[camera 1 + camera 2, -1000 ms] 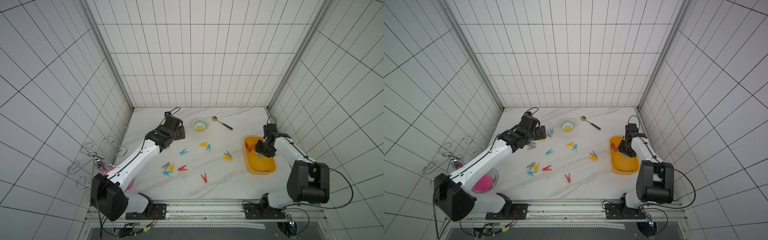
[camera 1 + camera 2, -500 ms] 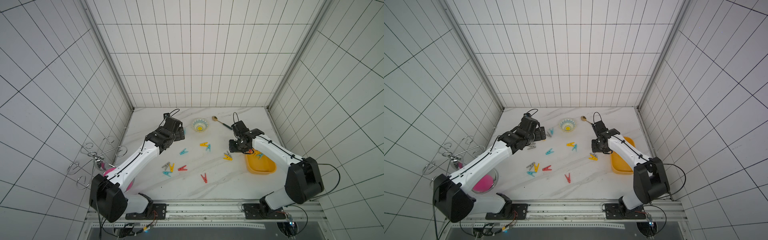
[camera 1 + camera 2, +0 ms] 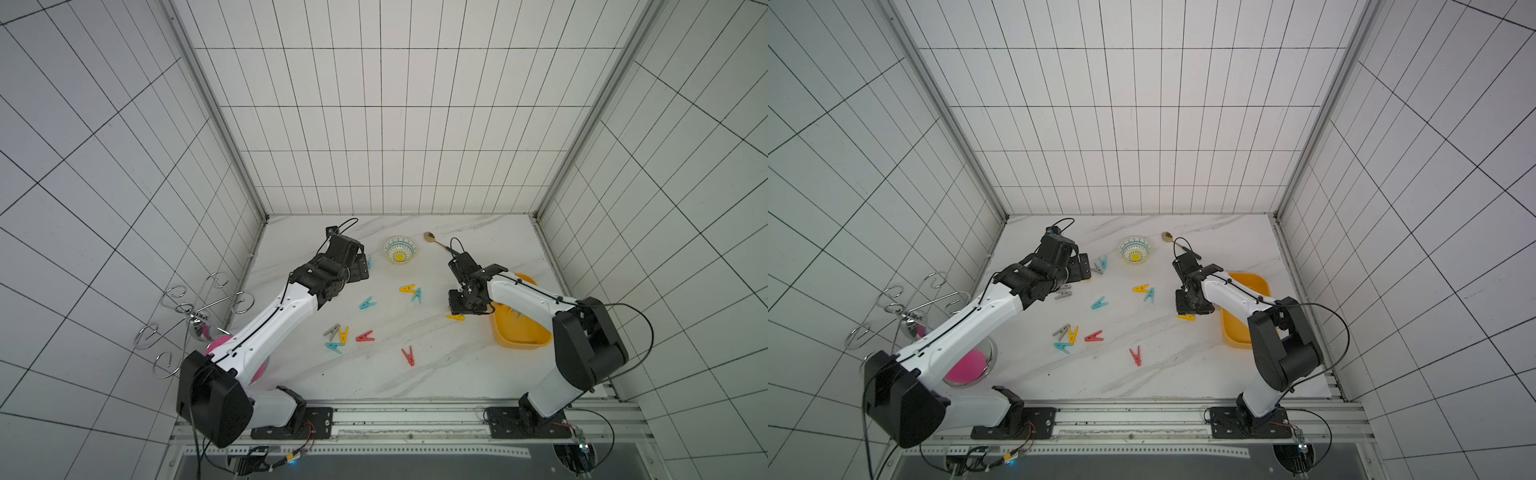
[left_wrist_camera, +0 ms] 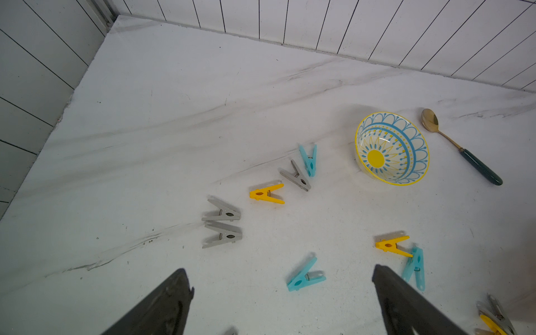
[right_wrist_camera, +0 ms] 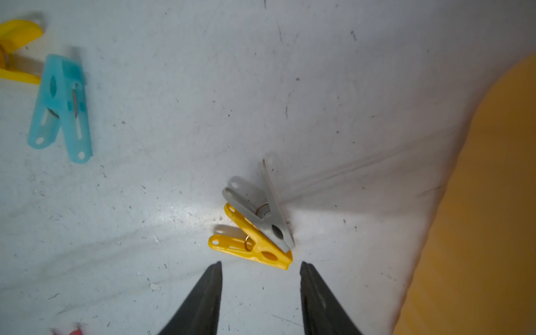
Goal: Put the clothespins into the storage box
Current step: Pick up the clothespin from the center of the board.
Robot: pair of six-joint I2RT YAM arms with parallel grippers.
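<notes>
Where the clothespins (image 3: 1099, 303) lie loose on the white marbled desk (image 3: 1183, 374), they are small A-shaped spring pegs: five grey, four teal, four yellow and two red, counted across the views. A grey peg (image 5: 261, 214) leans on a yellow peg (image 5: 252, 246) just ahead of the right end effector (image 5: 261, 268), whose jaws stand apart and empty, beside the yellow storage box (image 3: 1231, 336). The right arm (image 3: 1233, 293) hides most of the box, so any pegs inside cannot be counted. The left end effector (image 4: 279, 269), spread wide and empty, hangs above the desk, with a teal peg (image 4: 304, 277) seen between its fingers; in both top views it covers some pegs. One patterned bowl (image 3: 1135, 250) and one spoon (image 3: 1169, 237) lie near the back wall.
</notes>
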